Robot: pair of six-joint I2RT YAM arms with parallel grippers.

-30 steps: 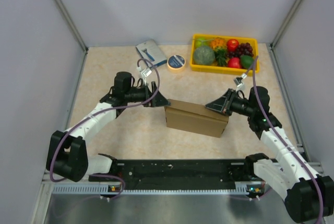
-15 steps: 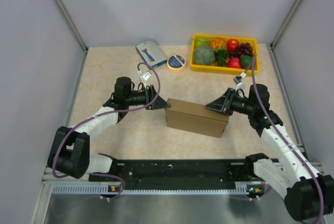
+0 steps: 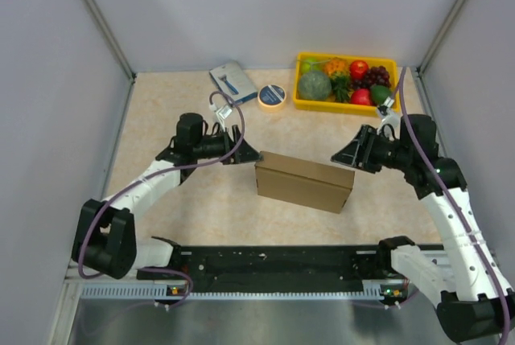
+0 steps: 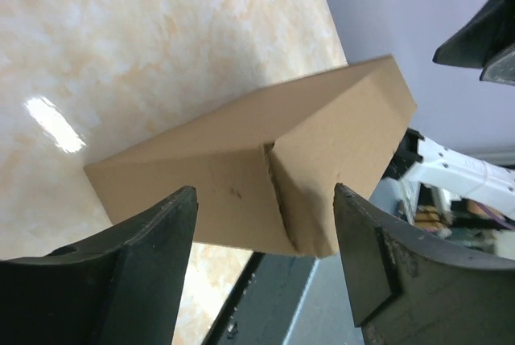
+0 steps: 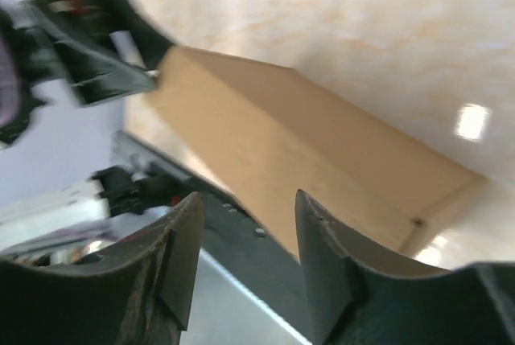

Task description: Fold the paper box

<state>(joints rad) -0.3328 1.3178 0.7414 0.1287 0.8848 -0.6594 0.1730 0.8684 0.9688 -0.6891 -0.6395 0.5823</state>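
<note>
Folded brown paper box [image 3: 304,182] lies shut on the table [image 3: 161,112], between the two arms.
The box sits mid-table, its long side slightly askew. The left gripper [image 3: 251,157] is at the box's left end, jaws wide apart and holding nothing; I cannot tell whether it touches the corner. The right gripper [image 3: 342,158] is just off the right end, jaws partly apart and empty. At the back are a yellow tray [image 3: 338,107] of fruit, a tape roll [image 3: 273,95] and a blue-grey packet [image 3: 232,80].

Far side of my table [image 3: 161,112]: yellow tray [image 3: 322,106] at right, holding a green melon [image 3: 315,84], red tomato [image 3: 359,69], dark grapes [image 3: 376,77]. Tape roll [image 3: 273,95] left of it, blue-grey packet [image 3: 232,80] just beside.
</note>
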